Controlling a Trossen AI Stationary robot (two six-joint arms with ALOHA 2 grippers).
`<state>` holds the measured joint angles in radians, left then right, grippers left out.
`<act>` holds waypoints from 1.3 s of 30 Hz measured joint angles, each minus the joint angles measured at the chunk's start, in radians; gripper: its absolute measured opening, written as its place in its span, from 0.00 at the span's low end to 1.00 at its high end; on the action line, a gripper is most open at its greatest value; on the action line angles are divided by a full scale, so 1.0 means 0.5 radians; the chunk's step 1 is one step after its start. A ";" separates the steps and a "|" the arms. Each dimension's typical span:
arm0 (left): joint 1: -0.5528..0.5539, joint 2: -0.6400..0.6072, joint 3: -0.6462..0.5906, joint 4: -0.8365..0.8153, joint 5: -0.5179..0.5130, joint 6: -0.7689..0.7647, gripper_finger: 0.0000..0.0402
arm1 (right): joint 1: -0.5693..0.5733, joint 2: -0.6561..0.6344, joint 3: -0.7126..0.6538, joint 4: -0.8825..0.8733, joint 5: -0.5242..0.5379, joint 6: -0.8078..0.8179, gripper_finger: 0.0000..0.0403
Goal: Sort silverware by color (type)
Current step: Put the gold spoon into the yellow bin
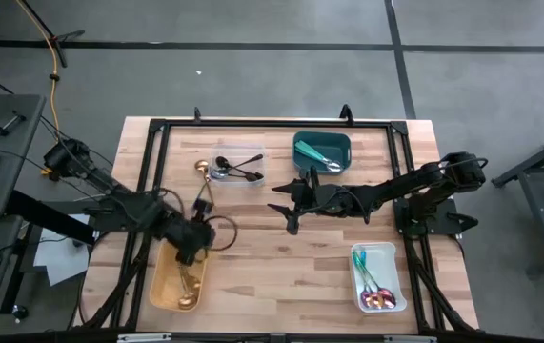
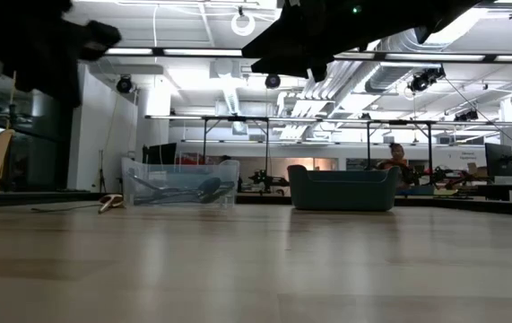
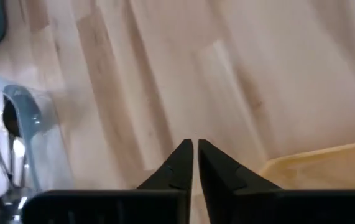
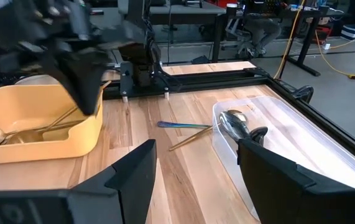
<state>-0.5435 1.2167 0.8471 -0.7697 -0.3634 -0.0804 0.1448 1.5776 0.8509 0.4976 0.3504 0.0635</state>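
Observation:
Gold spoons [image 1: 188, 286] lie in the yellow container [image 1: 162, 281] at the near left. My left gripper [image 3: 196, 152] hangs above that container's far rim, shut and holding nothing. Dark and silver spoons [image 1: 238, 169] lie in the clear container [image 1: 252, 155]. A gold spoon [image 1: 202, 171] lies flat on the table beside the clear container. In the right wrist view, a thin bluish utensil [image 4: 180, 126] lies near it. My right gripper [image 4: 196, 162] hovers open over the table's middle with nothing between its fingers.
A teal container [image 1: 321, 151] with teal utensils stands at the far middle. A white container [image 1: 391, 281] at the near right holds iridescent and teal-handled pieces. A black frame [image 1: 272, 124] runs round the table top. Bare wood [image 1: 281, 267] lies between the yellow and white containers.

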 joint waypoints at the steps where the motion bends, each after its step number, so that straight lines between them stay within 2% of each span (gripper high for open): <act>1: 0.060 0.010 0.000 -0.003 0.025 0.072 0.06 | -0.001 0.000 -0.001 -0.001 0.001 0.000 0.55; 9: 0.487 0.131 0.000 -0.024 0.296 0.606 0.24 | -0.001 0.000 0.000 -0.005 0.001 0.000 0.55; 15: 0.667 0.328 0.000 -0.136 0.143 1.110 0.38 | -0.001 0.000 0.000 -0.033 0.002 0.000 0.55; 19: 0.802 0.463 0.000 -0.145 0.132 1.366 0.43 | 0.000 0.000 0.000 -0.044 0.002 0.014 0.55; 29: 1.060 0.774 0.000 -0.141 0.125 1.707 0.42 | 0.000 0.000 0.000 -0.068 0.003 0.015 0.55; 39: 1.156 0.969 0.011 -0.153 0.129 1.810 0.38 | 0.000 0.000 0.000 -0.092 0.009 0.015 0.55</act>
<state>0.0343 1.7012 0.8528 -0.8462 -0.2988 0.8245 0.1448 1.5776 0.8509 0.4515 0.3550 0.0711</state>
